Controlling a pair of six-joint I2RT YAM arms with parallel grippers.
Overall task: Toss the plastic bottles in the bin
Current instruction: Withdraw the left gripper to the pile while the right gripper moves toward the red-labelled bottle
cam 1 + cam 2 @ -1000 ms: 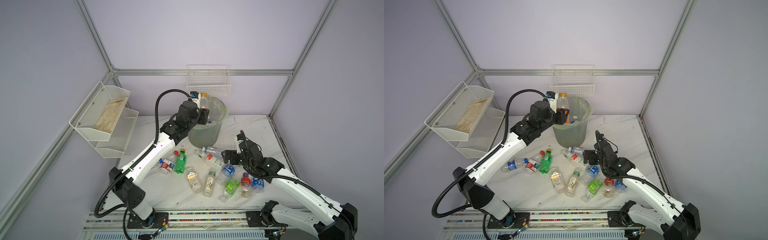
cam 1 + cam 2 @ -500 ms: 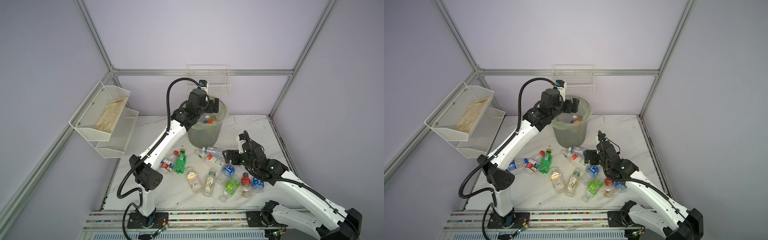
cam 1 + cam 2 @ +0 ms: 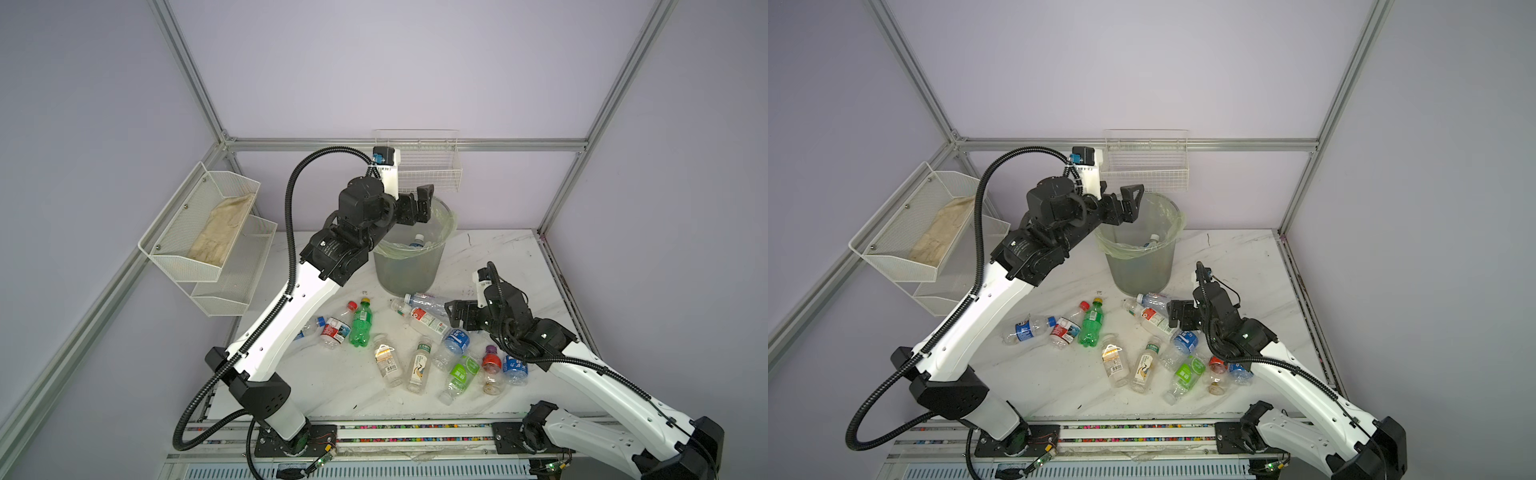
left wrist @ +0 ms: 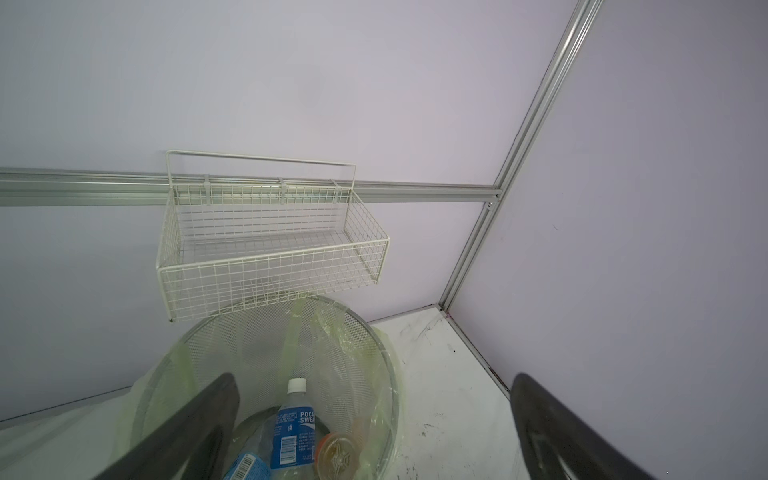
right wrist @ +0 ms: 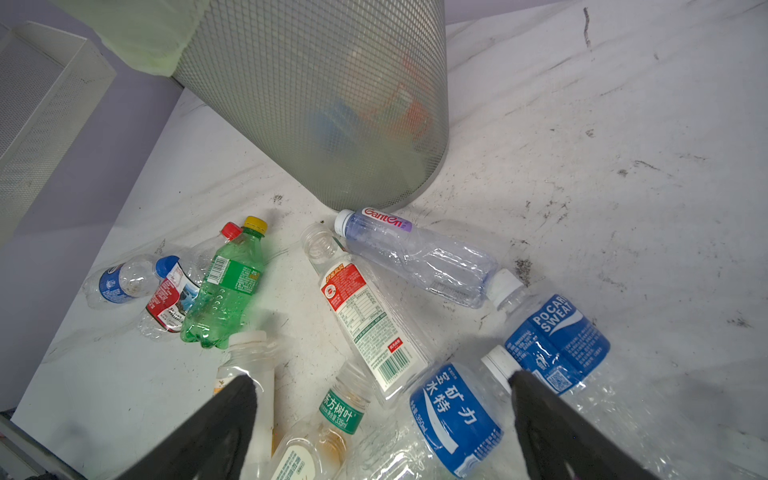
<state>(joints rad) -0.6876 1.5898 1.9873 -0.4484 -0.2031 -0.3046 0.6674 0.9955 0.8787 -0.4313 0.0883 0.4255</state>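
Clearly, the fingers (image 4: pixel 195 432) of the left gripper (image 3: pixel 419 203) stood wide apart with nothing between them, and this gripper hung above the mouth of the bin (image 3: pixel 409 270). Inside the bin lay a blue-labelled bottle (image 4: pixel 293 432) with a white cap. Just beside it lay an amber bottle (image 4: pixel 336 457) seen end-on, and one more blue label was partly hidden by a finger. The bin, lined with a pale green bag, stood upright near the far edge of the tabletop (image 3: pixel 498 257), about at its middle, under a white wire basket (image 4: pixel 270 249) on the wall. The fingers (image 5: pixel 208 432) of the right gripper (image 3: pixel 459 313) were also spread wide and empty, low over the heap of plastic bottles (image 3: pixel 417 365) on the tabletop. This heap lay between the bin and the near edge, from the middle toward the right edge. A clear bottle (image 5: pixel 415 253) with a purple band lay closest to the bin's foot; whether it touched, I could not tell. A green bottle (image 3: pixel 360 326) with a yellow cap lay more to the left, beside a red-labelled bottle (image 3: pixel 334 330). A white mesh shelf (image 3: pixel 208 232) hung on the left wall.
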